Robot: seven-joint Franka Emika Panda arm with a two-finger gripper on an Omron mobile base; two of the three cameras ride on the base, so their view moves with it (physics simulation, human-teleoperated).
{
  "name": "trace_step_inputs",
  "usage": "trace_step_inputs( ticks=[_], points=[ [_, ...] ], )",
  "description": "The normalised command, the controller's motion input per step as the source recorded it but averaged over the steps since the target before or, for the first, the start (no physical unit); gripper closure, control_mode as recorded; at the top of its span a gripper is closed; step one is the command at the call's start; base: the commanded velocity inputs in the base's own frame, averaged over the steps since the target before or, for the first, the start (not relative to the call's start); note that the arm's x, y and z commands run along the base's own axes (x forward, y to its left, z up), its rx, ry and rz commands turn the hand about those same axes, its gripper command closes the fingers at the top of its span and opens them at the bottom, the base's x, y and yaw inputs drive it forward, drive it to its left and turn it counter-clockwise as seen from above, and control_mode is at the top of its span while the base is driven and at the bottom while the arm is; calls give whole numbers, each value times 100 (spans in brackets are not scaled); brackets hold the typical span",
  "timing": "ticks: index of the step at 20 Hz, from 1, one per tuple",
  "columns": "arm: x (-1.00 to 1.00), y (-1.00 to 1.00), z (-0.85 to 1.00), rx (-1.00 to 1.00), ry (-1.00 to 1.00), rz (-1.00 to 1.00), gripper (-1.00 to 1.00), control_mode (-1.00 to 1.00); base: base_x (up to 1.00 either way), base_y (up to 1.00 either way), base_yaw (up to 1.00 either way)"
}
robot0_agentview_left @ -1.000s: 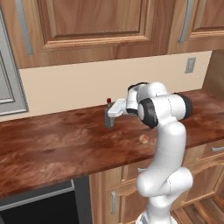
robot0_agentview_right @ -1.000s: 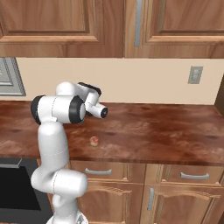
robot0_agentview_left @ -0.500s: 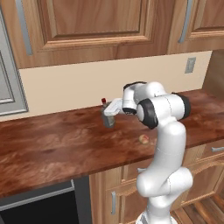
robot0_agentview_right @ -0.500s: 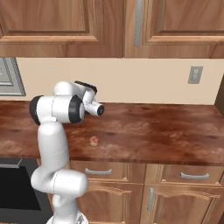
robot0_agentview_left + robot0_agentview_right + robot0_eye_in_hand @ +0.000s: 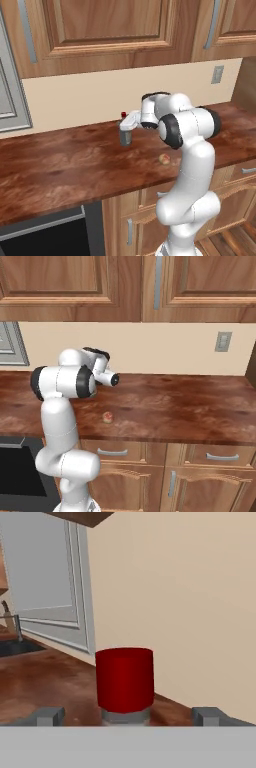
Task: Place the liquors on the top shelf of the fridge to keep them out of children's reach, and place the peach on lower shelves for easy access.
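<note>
Straddling dark bottle's [image 5: 125, 136] red cap [image 5: 124, 677]: end effector [image 5: 128, 716] spread.

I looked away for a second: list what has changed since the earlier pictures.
The gripper has edged left along the counter toward the dark bottle, jaws open either side of its red cap. Nothing grasped. Bottle and peach stayed put.

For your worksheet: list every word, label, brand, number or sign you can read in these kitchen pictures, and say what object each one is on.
No text can be read anywhere.
Dark bottle with red cap: no lettering can be made out on it.
Wall outlet: plain, no marking visible.
Cabinet doors, countertop and peach: no writing.
</note>
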Motion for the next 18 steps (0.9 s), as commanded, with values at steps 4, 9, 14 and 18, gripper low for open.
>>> trace_step_inputs(
  ticks=[4,9,14,18],
  points=[
    [-4,0,1,0,1,0,-100,-100,0,0,0],
    [0,0,-37,0,0,0,100,-100,0,0,0],
    [2,0,-25,0,0,0,100,-100,0,0,0],
    [0,0,0,0,0,0,100,-100,0,0,0]
  ],
)
